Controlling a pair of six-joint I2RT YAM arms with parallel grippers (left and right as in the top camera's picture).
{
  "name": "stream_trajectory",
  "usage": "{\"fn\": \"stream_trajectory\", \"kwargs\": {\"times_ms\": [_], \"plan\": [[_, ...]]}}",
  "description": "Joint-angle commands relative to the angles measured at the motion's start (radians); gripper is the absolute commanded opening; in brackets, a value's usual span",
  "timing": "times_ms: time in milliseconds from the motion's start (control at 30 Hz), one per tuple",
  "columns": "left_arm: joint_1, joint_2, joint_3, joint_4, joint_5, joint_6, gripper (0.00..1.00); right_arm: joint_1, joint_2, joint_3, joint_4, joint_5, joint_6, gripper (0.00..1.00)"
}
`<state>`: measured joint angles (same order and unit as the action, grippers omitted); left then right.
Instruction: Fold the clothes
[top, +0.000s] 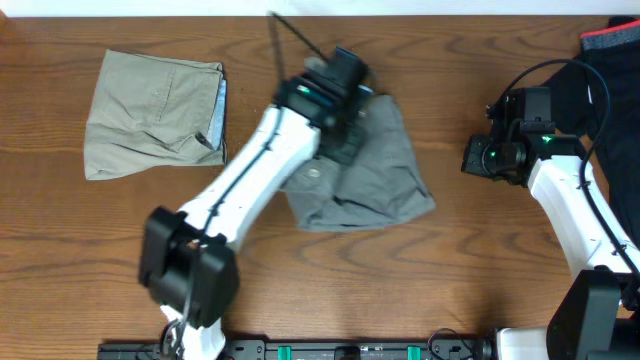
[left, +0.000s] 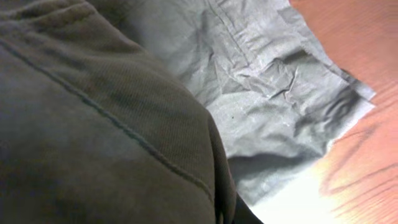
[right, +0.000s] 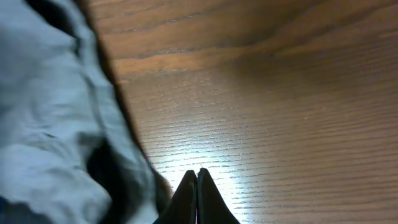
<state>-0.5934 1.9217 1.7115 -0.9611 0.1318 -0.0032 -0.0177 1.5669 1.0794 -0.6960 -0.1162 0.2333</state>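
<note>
Gray shorts (top: 375, 180) lay crumpled mid-table on the wooden table (top: 450, 290). The left gripper (top: 340, 80) was over their far edge, but I couldn't tell its grip. The right gripper (right: 196, 177) was pinched closed on nothing, right of them. Folded khaki shorts (top: 150, 115) sat far left, and a dark clothes pile (top: 610, 70) far right.

Brown wooden table (top: 480, 250), visible grain (glossy under light), pale strip along far edge

A folded khaki garment (top: 155, 115) lies near the worktop's far left corner, a rumpled grey garment (top: 385, 185) sits mid-table under the outstretched left arm (top: 260, 165), and the right arm (top: 560, 190) stands by the right edge beside dark clothes (top: 612, 75).
</note>
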Motion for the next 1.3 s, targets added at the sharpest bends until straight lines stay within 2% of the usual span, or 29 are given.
{"fn": "stream_trajectory", "kwargs": {"times_ms": [0,200,433,533,633,933,1167,1267], "plan": [[-0.039,0.080,0.024,0.031,0.003,-0.010,0.15,0.009,0.002,0.003,-0.009,-0.008,-0.002,0.01],[-0.083,0.170,0.024,0.104,0.018,-0.062,0.16,0.030,0.002,0.003,-0.017,-0.007,-0.003,0.01],[-0.091,0.150,0.066,0.124,0.035,-0.161,0.17,0.051,0.008,0.003,-0.019,-0.007,-0.002,0.02],[-0.091,0.151,0.068,0.161,0.113,-0.199,0.29,0.052,0.016,0.003,-0.019,-0.007,-0.002,0.02],[-0.095,0.158,0.066,0.177,0.118,-0.207,0.38,0.052,0.022,0.003,-0.026,-0.007,-0.002,0.01],[-0.097,0.149,0.075,0.245,0.288,-0.235,0.43,0.052,0.029,0.003,-0.038,-0.007,-0.002,0.01],[-0.069,0.038,0.075,0.225,0.267,-0.210,0.46,0.052,0.029,0.003,-0.041,-0.007,-0.002,0.02],[-0.043,-0.038,0.075,0.156,0.149,-0.184,0.49,0.055,0.029,0.003,-0.032,-0.042,-0.024,0.04]]}}
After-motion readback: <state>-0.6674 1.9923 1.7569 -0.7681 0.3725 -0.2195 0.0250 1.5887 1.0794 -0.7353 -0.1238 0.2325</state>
